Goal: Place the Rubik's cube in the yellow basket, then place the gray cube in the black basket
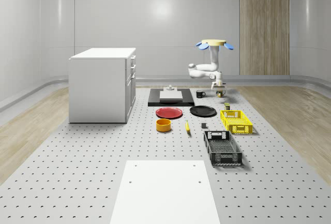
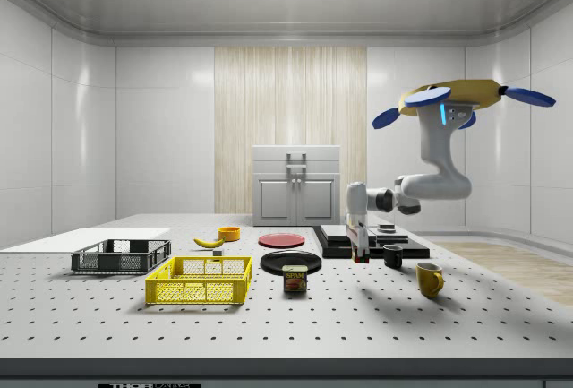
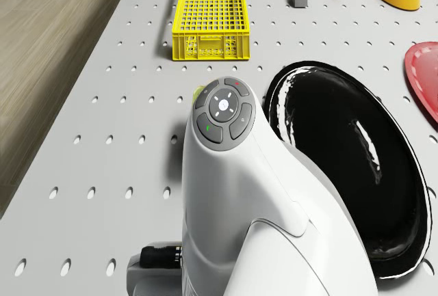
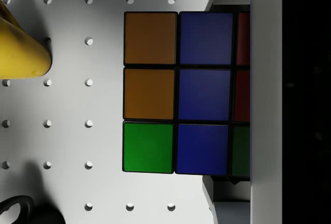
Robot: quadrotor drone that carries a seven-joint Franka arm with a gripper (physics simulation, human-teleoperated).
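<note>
Two baskets (yellow basket [image 1: 236, 121], black basket [image 1: 222, 148]), one Rubik's cube [image 4: 178, 93], drone [image 2: 466, 101] hovering

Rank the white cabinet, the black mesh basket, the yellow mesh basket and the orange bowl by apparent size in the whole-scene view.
1. White cabinet
2. Black mesh basket
3. Yellow mesh basket, though it sits farther from the camera, so the two baskets may really match
4. Orange bowl

Gray perforated table [image 1: 77, 182], bearing white cabinet [image 1: 101, 84], black slab [image 1: 170, 98], red plate [image 1: 169, 112], black plate [image 1: 202, 111], orange bowl [image 1: 163, 125], banana [image 1: 187, 127], gray cube [image 1: 204, 126], yellow basket [image 1: 236, 121], black basket [image 1: 222, 148], white sheet [image 1: 163, 193].
</note>
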